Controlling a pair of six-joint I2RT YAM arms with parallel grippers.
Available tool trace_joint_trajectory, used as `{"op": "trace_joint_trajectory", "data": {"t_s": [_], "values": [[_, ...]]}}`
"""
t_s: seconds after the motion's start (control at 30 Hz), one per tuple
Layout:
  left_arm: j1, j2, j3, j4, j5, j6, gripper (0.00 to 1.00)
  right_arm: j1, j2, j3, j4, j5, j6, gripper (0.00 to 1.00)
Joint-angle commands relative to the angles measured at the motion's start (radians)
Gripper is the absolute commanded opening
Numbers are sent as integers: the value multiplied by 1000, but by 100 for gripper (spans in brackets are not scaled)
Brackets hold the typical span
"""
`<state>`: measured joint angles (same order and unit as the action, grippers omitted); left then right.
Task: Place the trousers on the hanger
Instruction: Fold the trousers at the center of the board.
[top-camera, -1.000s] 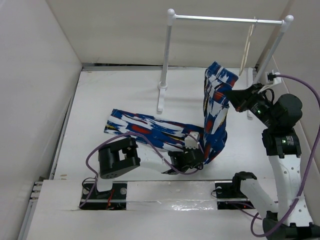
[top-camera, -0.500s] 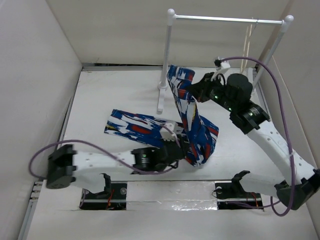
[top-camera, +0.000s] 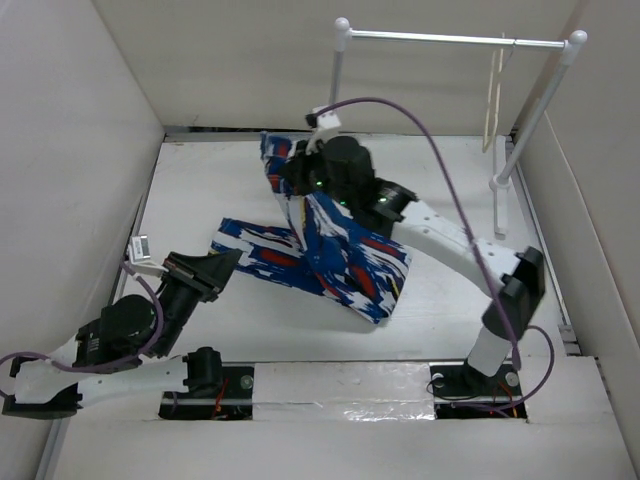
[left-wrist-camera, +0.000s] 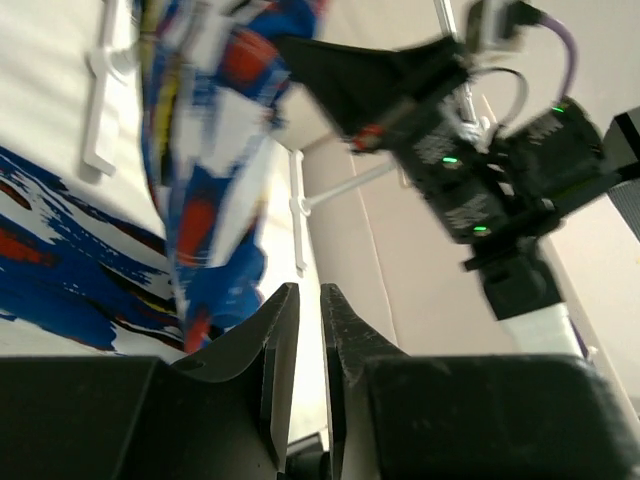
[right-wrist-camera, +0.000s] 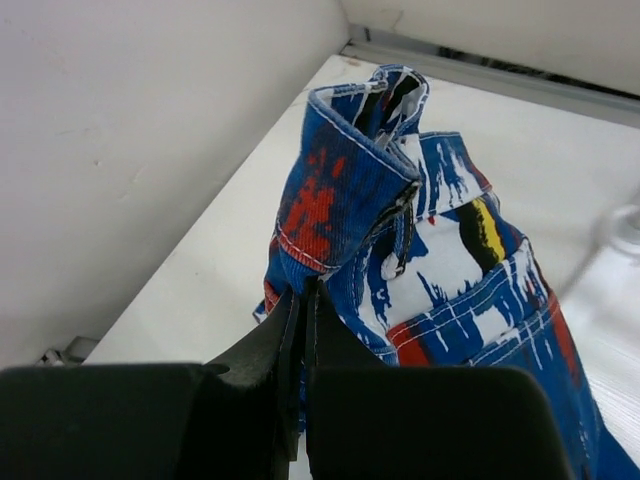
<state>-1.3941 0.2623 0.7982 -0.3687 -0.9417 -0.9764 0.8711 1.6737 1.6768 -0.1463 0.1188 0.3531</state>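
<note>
The blue splashed trousers lie across the middle of the table, one end lifted. My right gripper is shut on the lifted waistband end, near the back left of the table; its jaws pinch the cloth's edge. My left gripper sits high at the middle left, just off the trousers' left end, jaws nearly together and empty. In the left wrist view the hanging cloth is ahead of it. The cream hanger hangs from the rack rail at the far right.
The white two-post rack stands at the back, its right foot on the table. White walls close in on the left and right. The right arm stretches diagonally across the table.
My right gripper has carried the trousers' waist end from the right side to the back left. My left gripper has let go of the cloth and risen to the middle left.
</note>
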Motion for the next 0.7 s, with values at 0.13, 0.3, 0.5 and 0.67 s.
{"op": "trace_joint_trajectory", "data": {"t_s": [0.13,0.3,0.5,0.67], "values": [[6,77,150,-174,-117,5,12,210,391,297,116,99,-14,18],[6,97,196,-194,-158,16,24,223,368,171,108,130,-13,100],[6,77,105,-84,-198,59,30,212,-12,-299,376,96,-22,93],[6,260,67,-69,-232,28,35,212,-268,-691,490,114,-2,7]]}}
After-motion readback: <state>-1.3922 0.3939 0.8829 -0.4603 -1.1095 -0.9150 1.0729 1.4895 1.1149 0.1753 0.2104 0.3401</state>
